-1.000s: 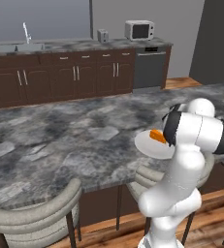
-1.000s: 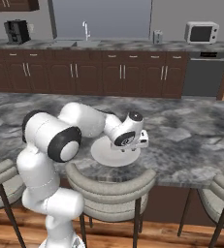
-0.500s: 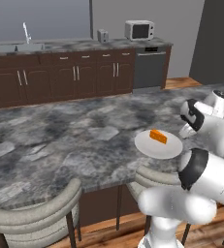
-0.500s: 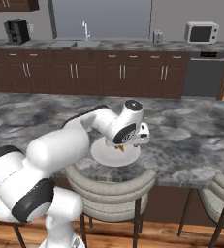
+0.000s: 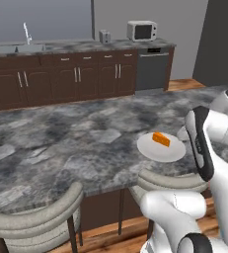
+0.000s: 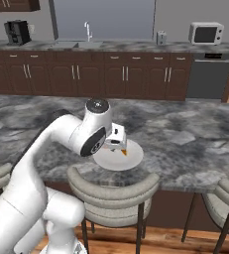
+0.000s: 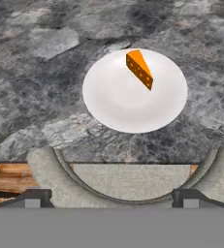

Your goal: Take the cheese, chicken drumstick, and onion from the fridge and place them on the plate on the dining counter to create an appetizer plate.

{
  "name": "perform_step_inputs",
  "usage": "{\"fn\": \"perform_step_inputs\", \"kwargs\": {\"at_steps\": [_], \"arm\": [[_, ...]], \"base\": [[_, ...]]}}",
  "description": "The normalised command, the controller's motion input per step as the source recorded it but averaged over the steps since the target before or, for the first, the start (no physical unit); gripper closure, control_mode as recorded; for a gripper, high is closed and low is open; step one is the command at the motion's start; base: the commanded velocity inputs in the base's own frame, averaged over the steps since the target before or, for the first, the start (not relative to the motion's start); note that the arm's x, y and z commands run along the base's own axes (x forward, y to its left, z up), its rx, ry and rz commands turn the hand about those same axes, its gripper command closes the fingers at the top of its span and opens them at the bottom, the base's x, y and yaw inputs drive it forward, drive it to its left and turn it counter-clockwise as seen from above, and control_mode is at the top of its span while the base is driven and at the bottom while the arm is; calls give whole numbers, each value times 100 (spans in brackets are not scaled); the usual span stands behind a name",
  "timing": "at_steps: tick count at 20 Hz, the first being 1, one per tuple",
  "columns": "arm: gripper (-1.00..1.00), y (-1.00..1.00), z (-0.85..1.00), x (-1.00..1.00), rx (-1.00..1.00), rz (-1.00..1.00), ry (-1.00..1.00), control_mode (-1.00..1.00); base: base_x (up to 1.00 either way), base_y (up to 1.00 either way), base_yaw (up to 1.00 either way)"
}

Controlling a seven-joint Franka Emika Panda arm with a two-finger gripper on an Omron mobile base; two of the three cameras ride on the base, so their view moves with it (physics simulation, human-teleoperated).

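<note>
Beyond the gripper, whose jaws stand spread wide and hold nothing, the white plate lies flat on the grey marbled dining counter, near its straight edge. On the far part of that plate from the jaws sits the orange cheese wedge, touching nothing but the plate. Lower down is the padded beige stool, tucked against the counter's edge.

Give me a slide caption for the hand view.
Cheese wedge lies on the plate atop the dining counter, open gripper above.
</note>
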Motion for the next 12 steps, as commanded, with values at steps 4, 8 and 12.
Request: {"fn": "perform_step_inputs", "kwargs": {"at_steps": [4, 8, 12], "arm": [[-100, 73, 51, -99, 1, -7, -23, -100], [-100, 59, 41, -87, 7, 1, -14, -100], [-100, 36, 38, -66, 3, 7, -2, -100]], "base": [[0, 0, 0], [0, 0, 0], [0, 0, 0]]}}
